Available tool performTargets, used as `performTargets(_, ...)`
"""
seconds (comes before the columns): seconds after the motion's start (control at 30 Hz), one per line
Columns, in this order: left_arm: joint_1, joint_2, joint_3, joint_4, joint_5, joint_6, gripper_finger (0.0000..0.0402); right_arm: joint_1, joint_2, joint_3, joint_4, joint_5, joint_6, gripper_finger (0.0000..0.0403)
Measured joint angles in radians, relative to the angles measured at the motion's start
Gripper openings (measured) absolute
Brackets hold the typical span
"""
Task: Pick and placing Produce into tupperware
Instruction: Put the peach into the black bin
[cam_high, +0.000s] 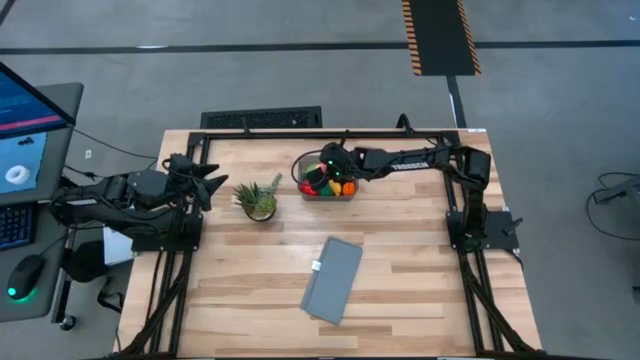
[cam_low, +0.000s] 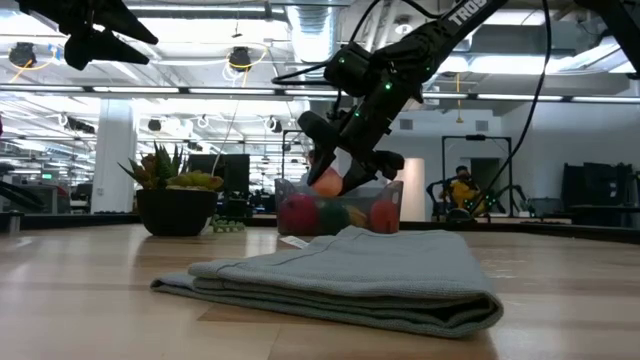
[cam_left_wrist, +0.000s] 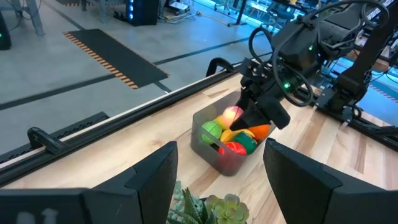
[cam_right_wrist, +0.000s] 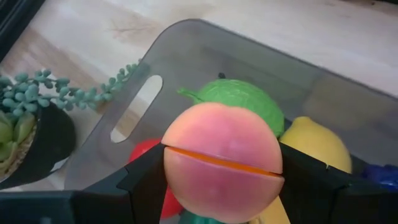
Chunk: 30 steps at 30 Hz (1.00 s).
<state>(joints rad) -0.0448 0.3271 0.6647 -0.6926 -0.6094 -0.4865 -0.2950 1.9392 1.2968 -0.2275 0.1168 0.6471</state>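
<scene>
The smoky-grey tupperware (cam_high: 327, 186) stands on the far middle of the table and holds several toy produce pieces: a green one (cam_right_wrist: 239, 99), a yellow one (cam_right_wrist: 314, 146), a red one (cam_left_wrist: 235, 148) and an orange one (cam_left_wrist: 260, 130). My right gripper (cam_right_wrist: 221, 177) is shut on a pink peach-like fruit (cam_right_wrist: 221, 158) just above the tub's left end. My left gripper (cam_high: 212, 185) is open and empty above the table's left side, beside the potted plant. My right gripper pinches the pink fruit by its two opposite sides (cam_right_wrist: 171, 171) between its two fingers. The fingers slant down from the table's right side. The fruit is held over the tub's open top (cam_low: 328, 183); whether it touches the pieces below, I cannot tell.
A spiky green plant in a small pot (cam_high: 259, 200) stands left of the tub. A flat grey-blue folded panel (cam_high: 333, 279) lies on the table's near middle. Black frame rails (cam_high: 300, 132) run along the table's far edge and sides.
</scene>
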Motion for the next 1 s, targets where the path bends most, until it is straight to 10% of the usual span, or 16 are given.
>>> performTargets(1.0, 0.0, 0.0, 0.0, -0.016, -0.002, 0.002, 0.0227, 0.004, 0.033, 0.0, 0.016, -0.063, -0.018, 0.0277)
